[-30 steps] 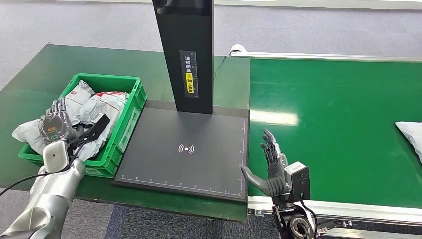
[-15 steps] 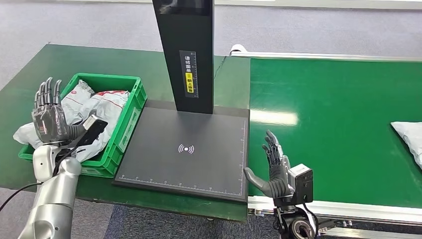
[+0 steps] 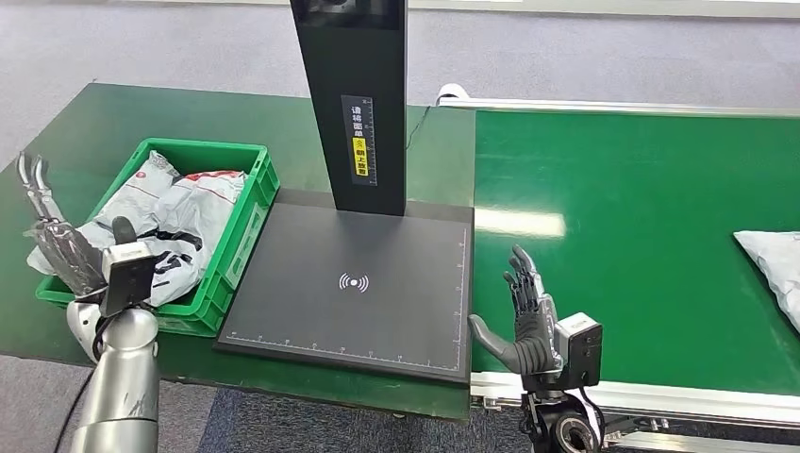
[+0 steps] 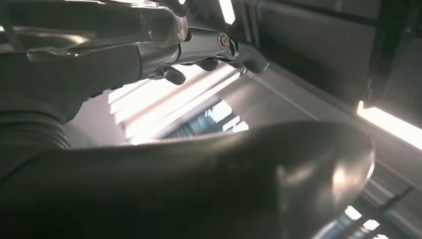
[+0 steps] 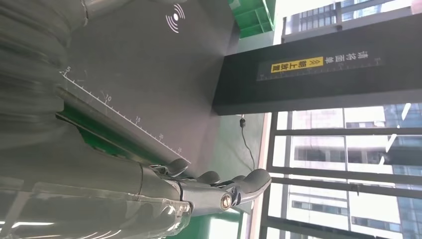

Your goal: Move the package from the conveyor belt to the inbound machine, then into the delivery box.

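Observation:
A white package point(image 3: 772, 269) lies on the green conveyor belt point(image 3: 641, 208) at the far right edge. The inbound machine point(image 3: 354, 278) is a dark flat pad with a black post point(image 3: 354, 104) behind it. The green delivery box point(image 3: 241, 203) at the left holds several grey and white packages point(image 3: 179, 222). My left hand point(image 3: 61, 245) is raised at the box's near left corner, fingers apart and pointing up, holding nothing. My right hand point(image 3: 524, 326) stands open at the pad's near right corner, also empty. In the right wrist view the right hand's fingers point(image 5: 219, 191) lie straight beside the pad point(image 5: 149, 64).
The box and pad sit on a dark green table point(image 3: 85, 123) with grey floor beyond. The belt's metal rail point(image 3: 660, 392) runs along the near side by my right hand. A cable point(image 3: 420, 118) trails behind the post.
My left hand has lifted out of the box and drawn back to the left, turning its fingers upward. The package on the belt has slid slightly left. My right hand has barely shifted.

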`<action>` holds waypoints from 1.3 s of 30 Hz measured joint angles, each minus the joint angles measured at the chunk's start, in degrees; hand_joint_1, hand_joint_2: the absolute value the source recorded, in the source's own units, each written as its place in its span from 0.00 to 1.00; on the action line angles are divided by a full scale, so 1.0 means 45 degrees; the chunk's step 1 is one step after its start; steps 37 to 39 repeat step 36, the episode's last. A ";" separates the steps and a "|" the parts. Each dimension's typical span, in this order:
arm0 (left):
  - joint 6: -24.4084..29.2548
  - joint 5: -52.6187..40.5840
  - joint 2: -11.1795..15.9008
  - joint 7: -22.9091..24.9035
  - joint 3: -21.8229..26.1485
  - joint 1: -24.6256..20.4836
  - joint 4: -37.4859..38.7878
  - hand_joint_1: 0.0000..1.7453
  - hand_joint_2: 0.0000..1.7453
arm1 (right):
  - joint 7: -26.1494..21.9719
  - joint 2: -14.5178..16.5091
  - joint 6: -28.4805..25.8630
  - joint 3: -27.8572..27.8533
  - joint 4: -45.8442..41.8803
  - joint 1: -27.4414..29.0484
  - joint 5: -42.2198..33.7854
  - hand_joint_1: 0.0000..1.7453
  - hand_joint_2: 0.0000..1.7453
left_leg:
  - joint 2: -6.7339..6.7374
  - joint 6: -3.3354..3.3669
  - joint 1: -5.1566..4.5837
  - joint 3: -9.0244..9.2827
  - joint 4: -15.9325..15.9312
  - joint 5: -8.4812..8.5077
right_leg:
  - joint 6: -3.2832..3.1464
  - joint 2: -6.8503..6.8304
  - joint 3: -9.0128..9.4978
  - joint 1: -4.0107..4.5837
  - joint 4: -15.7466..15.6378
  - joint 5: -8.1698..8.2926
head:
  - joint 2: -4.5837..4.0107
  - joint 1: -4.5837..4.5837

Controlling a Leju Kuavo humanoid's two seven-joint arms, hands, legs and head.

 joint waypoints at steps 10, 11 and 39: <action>-0.7491 0.5463 0.0124 0.0767 -0.3968 0.1780 -0.1862 0.00 0.50 | -0.0553 -0.0204 0.0097 0.0009 0.0004 0.0033 -0.0070 0.00 1.00 | 0.0004 0.0002 0.0001 -0.0001 -0.0001 -0.0003 | -0.0001 0.0006 -0.0004 0.0001 0.0000 0.0001 | 0.0000 0.0001; -0.7862 0.5665 0.0124 0.0840 -0.4170 0.1898 -0.1888 0.00 0.75 | -0.0611 -0.0206 0.0112 0.0024 0.0002 0.0034 -0.0023 0.00 1.00 | 0.0005 0.0002 0.0001 -0.0001 -0.0002 -0.0003 | -0.0001 0.0006 -0.0005 0.0001 0.0000 0.0001 | 0.0000 0.0000; -1.0239 0.6674 -0.0466 0.1665 -0.5552 0.2741 0.0838 0.00 1.00 | -0.0310 0.0028 -0.0144 0.0460 -0.0139 0.0091 0.0475 0.00 1.00 | 0.0005 0.0007 0.0001 -0.0011 -0.0002 -0.0008 | -0.0001 0.0006 -0.0010 0.0000 0.0000 -0.0001 | 0.0000 0.0002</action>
